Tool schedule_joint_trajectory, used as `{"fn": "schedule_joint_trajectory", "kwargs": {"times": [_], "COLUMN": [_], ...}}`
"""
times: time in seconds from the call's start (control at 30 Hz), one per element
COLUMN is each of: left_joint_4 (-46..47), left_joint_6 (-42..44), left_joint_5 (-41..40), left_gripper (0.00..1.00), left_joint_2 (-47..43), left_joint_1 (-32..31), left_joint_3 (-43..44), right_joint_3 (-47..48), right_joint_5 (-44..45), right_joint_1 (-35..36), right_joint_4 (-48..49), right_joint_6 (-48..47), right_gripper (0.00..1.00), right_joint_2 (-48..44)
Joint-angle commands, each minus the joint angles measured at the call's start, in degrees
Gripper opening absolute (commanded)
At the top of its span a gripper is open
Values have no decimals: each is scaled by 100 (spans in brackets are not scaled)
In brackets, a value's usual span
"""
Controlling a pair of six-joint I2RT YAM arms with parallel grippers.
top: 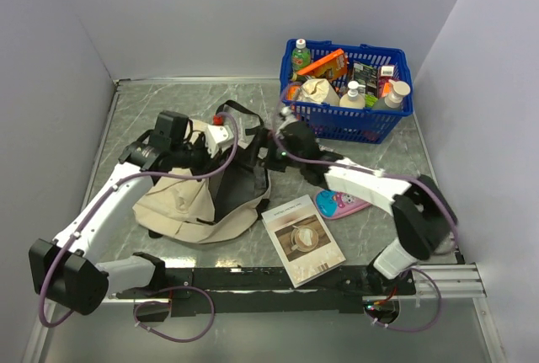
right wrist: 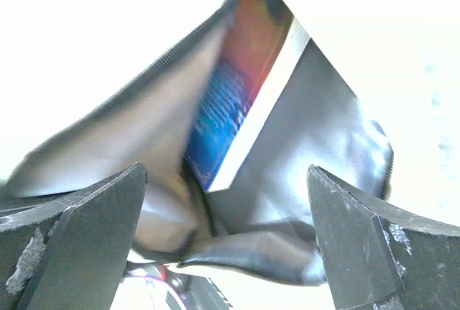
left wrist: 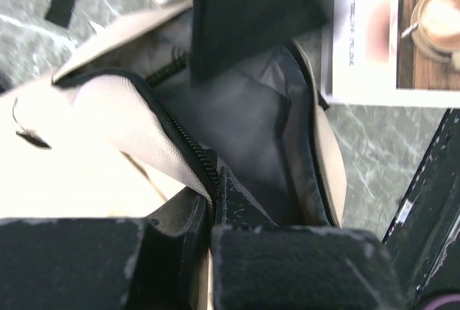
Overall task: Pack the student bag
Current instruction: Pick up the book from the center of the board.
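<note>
Bench: the grey marbled bench carries everything.
Student bag: the student bag lies on the bench in front of the left arm, its mouth open and its dark lining showing.
Blue basket: the blue basket sits beyond the bag on the right arm's side, well apart and full of bottles and packets.
Book: the coffee-cover book lies just beside the bag's near corner, outside it.
Pencil case: the pink pencil case is near the bag, past the book, also outside.
Packed item: a flat blue-and-orange item leans tilted against the lining inside the bag.
Left claw: the left claw is pinched on the bag's zipper edge, holding the mouth up.
Right claw: the right claw is at the bag's mouth, jaws wide, gripping nothing.
Progress: probably early, with one item inside and the book, pencil case and basket contents left.
</note>
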Motion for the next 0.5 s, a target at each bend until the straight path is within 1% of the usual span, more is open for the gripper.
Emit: {"fn": "schedule_joint_trajectory", "kwargs": {"times": [0.0,0.1,0.17,0.23,0.3,0.37,0.47], "left_joint_4": [-7,-51,-68,-95,-130,-165,-165], "left_joint_6": [246,308,308,326,334,352,361], "left_joint_5": [-15,-59,-59,-42,-50,-42,-7], "left_gripper": [1,1,1,1,1,1,1], "left_joint_2": [-399,-505,-531,-540,-558,-549,-549], "left_joint_1": [-41,-32,-41,-41,-41,-41,-41], "left_joint_3": [-266,-319,-310,-266,-240,-231,-213], "right_joint_3": [-355,-293,-451,-783,-882,-873,-865], "right_joint_5": [90,193,623,965,1107,1310,1730], "right_joint_1": [-457,-668,-713,-853,-1037,-1082,-1108], "right_joint_4": [-523,-944,-1104,-1078,-1262,-1586,-1614], "right_joint_6": [668,862,1064,1538,2064,2408,2637], "right_gripper": [100,100,100,100,100,100,98], "right_joint_2": [-603,-594,-620,-647,-559,-428,-340]}}
